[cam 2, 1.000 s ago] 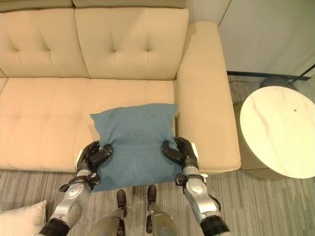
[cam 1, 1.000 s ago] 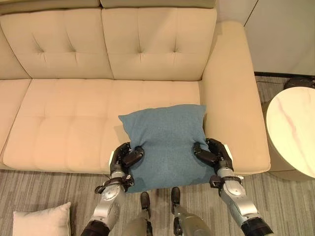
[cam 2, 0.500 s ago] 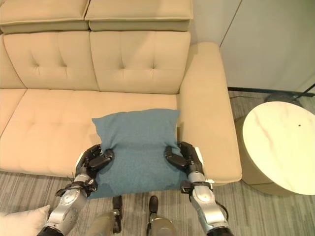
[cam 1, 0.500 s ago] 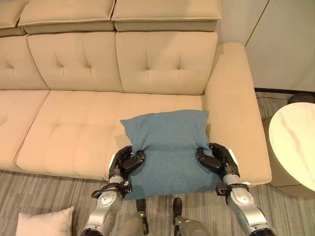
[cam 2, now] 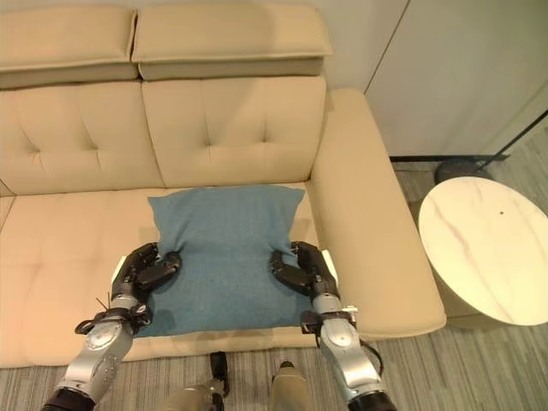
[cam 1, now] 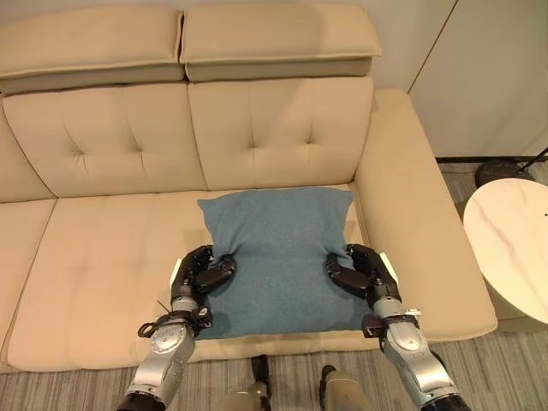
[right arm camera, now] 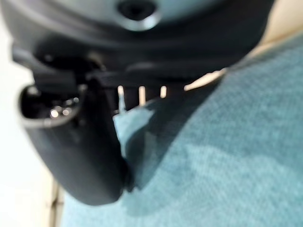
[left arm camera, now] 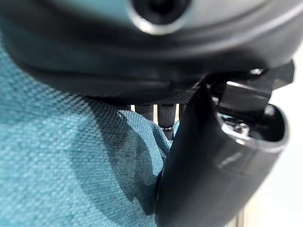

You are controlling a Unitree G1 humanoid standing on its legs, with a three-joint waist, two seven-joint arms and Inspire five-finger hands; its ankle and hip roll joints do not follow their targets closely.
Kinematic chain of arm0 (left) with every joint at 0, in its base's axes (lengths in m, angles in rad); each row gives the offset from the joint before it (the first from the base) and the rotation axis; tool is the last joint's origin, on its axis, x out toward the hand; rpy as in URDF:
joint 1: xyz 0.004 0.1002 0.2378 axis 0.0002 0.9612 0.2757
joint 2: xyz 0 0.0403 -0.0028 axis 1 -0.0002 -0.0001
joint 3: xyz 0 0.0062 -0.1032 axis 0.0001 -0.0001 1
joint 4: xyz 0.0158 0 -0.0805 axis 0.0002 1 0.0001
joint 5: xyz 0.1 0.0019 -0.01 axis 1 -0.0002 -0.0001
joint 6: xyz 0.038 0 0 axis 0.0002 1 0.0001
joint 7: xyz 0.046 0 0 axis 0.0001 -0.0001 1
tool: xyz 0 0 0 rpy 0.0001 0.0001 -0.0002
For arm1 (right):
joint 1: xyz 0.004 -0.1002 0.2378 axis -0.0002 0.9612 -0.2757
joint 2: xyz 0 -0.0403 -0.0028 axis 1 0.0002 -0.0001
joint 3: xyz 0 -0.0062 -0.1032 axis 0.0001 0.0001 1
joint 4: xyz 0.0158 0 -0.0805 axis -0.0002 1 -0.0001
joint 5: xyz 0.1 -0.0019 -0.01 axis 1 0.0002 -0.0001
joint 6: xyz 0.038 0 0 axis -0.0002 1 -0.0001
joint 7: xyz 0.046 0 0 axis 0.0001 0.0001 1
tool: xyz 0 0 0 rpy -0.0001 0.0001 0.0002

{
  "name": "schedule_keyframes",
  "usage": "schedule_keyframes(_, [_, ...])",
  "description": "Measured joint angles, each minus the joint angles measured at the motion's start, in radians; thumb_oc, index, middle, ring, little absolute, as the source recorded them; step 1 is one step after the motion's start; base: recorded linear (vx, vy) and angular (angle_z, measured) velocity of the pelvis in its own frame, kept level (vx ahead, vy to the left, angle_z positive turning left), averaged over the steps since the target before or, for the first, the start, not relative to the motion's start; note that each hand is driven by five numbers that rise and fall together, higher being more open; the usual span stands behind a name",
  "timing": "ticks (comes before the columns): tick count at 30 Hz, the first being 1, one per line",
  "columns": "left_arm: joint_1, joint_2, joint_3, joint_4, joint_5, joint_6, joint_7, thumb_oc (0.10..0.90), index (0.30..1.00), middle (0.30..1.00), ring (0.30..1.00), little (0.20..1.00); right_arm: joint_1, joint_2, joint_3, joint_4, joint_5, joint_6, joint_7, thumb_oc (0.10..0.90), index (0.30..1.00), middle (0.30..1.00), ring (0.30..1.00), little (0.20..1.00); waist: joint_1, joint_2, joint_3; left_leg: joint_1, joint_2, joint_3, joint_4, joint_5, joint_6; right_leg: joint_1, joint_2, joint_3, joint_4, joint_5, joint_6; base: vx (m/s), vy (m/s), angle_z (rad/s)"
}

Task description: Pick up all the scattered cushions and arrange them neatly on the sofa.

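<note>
Left hand [cam 1: 199,272] clamps the left edge of the blue cushion [cam 1: 278,257]: thumb on top, fingers [left arm camera: 158,113] curled under the fabric, which bunches into a fold right at the thumb. Pinching the side rather than the middle likely keeps the cushion flat and lets both arms steer it together.

Cushion spans the gap between the two sets of fingers, held above the sofa [cam 1: 103,265] seat. Its far edge is past the fingertips, close to the backrest; its near edge sits behind the palms, near the seat's front lip. Its weight is not on the seat.

Right hand [cam 1: 360,271] mirrors it on the right edge, thumb over, fingers [right arm camera: 140,94] tucked beneath, cloth puckered at the grip. Sofa armrest [cam 1: 419,223] is just outside this hand, so the cushion is probably being set at the seat's end.
</note>
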Motion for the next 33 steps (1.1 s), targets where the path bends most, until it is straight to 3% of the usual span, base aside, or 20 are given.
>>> schedule_keyframes(1, [0.007,-0.001,0.014,0.0,0.0,-0.001,0.002,0.4,0.3,0.3,0.3,0.3,-0.024,-0.001,0.009,0.0,-0.001,0.0,0.003,0.4,0.3,0.3,0.3,0.3,0.012,-0.004,-0.003,0.002,0.005,0.022,0.0,-0.008,-0.009,-0.024,-0.003,-0.052,-0.114,0.034,-0.007,0.13,-0.077,-0.27])
schedule_keyframes(2, [0.009,-0.003,0.013,0.0,0.001,-0.001,0.002,0.4,0.3,0.3,0.3,0.3,-0.021,-0.002,0.006,0.001,-0.002,0.0,0.003,0.4,0.3,0.3,0.3,0.3,0.009,-0.013,-0.008,0.005,0.001,0.011,0.0,-0.014,-0.023,-0.009,0.003,-0.052,-0.209,0.087,-0.015,0.21,-0.156,0.19])
schedule_keyframes(3, [0.025,-0.025,0.001,-0.005,0.014,0.0,0.001,0.4,0.3,0.3,0.3,0.3,0.018,-0.01,-0.005,0.002,-0.002,0.0,0.002,0.4,0.3,0.3,0.3,0.3,-0.001,-0.018,-0.022,0.027,0.01,-0.022,0.0,-0.019,-0.048,0.072,0.034,-0.021,-0.331,0.226,-0.05,0.09,-0.08,0.33])
schedule_keyframes(6, [0.048,-0.054,-0.015,-0.024,0.021,0.001,0.001,0.4,0.3,0.3,0.3,0.3,0.023,-0.043,-0.014,0.006,-0.002,0.001,0.001,0.4,0.3,0.3,0.3,0.3,0.008,-0.009,-0.039,0.026,0.053,-0.025,-0.001,-0.025,-0.079,0.133,0.084,-0.033,-0.463,0.287,-0.092,0.13,-0.084,0.09])
schedule_keyframes(9, [0.044,-0.061,-0.038,-0.04,0.03,0.002,0.001,0.4,0.3,0.3,0.3,0.3,0.02,-0.075,-0.04,0.002,-0.002,0.005,0.0,0.4,0.3,0.3,0.3,0.3,-0.023,-0.005,-0.044,0.03,0.086,-0.042,-0.002,-0.023,-0.104,0.158,0.12,-0.057,-0.487,0.288,-0.106,0.09,-0.066,0.08])
schedule_keyframes(12, [-0.005,-0.078,-0.054,-0.042,0.053,0.001,0.009,0.4,0.3,0.3,0.3,0.3,0.004,-0.096,-0.052,0.002,-0.026,0.005,-0.022,0.4,0.3,0.3,0.3,0.3,-0.027,0.004,-0.06,-0.01,0.105,-0.042,-0.002,-0.018,-0.113,0.118,0.135,-0.058,-0.487,0.292,-0.116,-0.14,-0.047,-0.02])
schedule_keyframes(14, [-0.119,-0.07,-0.065,-0.035,0.108,0.0,0.067,0.4,0.3,0.3,0.3,0.3,-0.108,-0.108,-0.035,0.016,-0.068,0.005,-0.084,0.4,0.3,0.3,0.3,0.3,-0.025,0.008,-0.067,-0.151,0.099,-0.042,0.0,0.022,-0.112,-0.025,0.131,-0.056,-0.487,0.334,-0.125,-0.28,-0.033,-0.02])
schedule_keyframes(21, [-0.411,-0.037,-0.054,0.031,0.136,-0.009,0.234,0.4,0.3,0.3,0.3,0.3,-0.426,-0.128,0.021,0.092,-0.205,0.005,-0.258,0.4,0.3,0.3,0.3,0.3,-0.015,0.037,-0.044,-0.382,0.093,-0.07,-0.002,0.067,-0.12,-0.246,0.128,-0.058,-0.487,0.376,-0.12,-0.09,-0.031,0.08])
schedule_keyframes(29, [-0.583,-0.063,-0.059,0.037,0.24,-0.052,0.413,0.4,0.3,0.3,0.3,0.3,-0.616,-0.176,0.056,0.09,-0.44,0.005,-0.454,0.4,0.3,0.3,0.3,0.3,-0.006,0.039,-0.043,-0.472,0.094,-0.086,-0.001,0.088,-0.126,-0.328,0.132,-0.07,-0.486,0.388,-0.135,-0.03,-0.028,0.05])
schedule_keyframes(33, [-0.719,-0.062,-0.065,0.122,0.304,-0.066,0.49,0.4,0.3,0.3,0.3,0.3,-0.753,-0.2,0.101,0.159,-0.508,0.005,-0.539,0.4,0.3,0.3,0.3,0.3,-0.001,0.043,-0.037,-0.49,0.097,-0.097,-0.001,0.088,-0.127,-0.341,0.13,-0.072,-0.486,0.388,-0.135,-0.01,-0.038,0.08])
